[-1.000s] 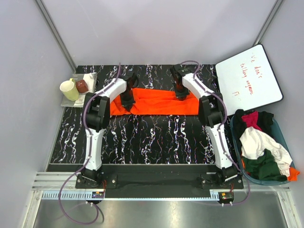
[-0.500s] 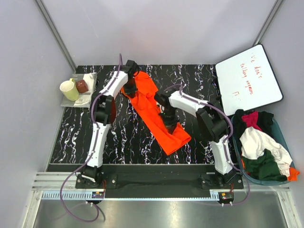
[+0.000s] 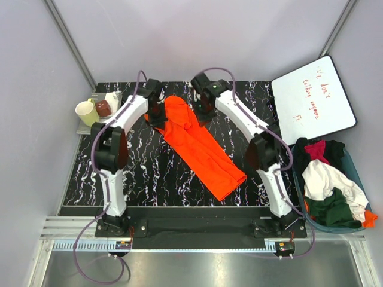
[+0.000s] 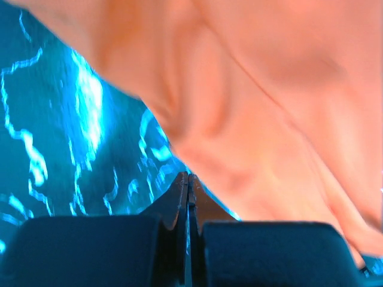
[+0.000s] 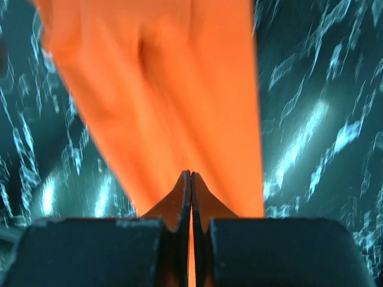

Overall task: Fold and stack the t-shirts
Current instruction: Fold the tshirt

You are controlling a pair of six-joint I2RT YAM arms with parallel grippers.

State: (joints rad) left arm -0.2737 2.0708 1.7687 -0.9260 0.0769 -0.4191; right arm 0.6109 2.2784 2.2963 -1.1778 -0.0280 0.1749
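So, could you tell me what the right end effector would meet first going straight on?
The bright orange fabric t-shirt below the right end effector; behind it, probably the black marbled tabletop.

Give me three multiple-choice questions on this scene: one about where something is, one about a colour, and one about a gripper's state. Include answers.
1. Where is the bin holding the other shirts?
A) far-left corner
B) between the arms
C) off the table's right edge

2. What colour is the t-shirt lying on the table?
A) orange
B) white
C) dark green

3. How is the right gripper?
A) wide open
B) shut and empty
C) holding a mug

Answers: 1 C, it sits below the whiteboard on the right. 2 A, it is bright orange on the black marbled top. 3 B, its wrist view shows the jaws together above the orange fabric.
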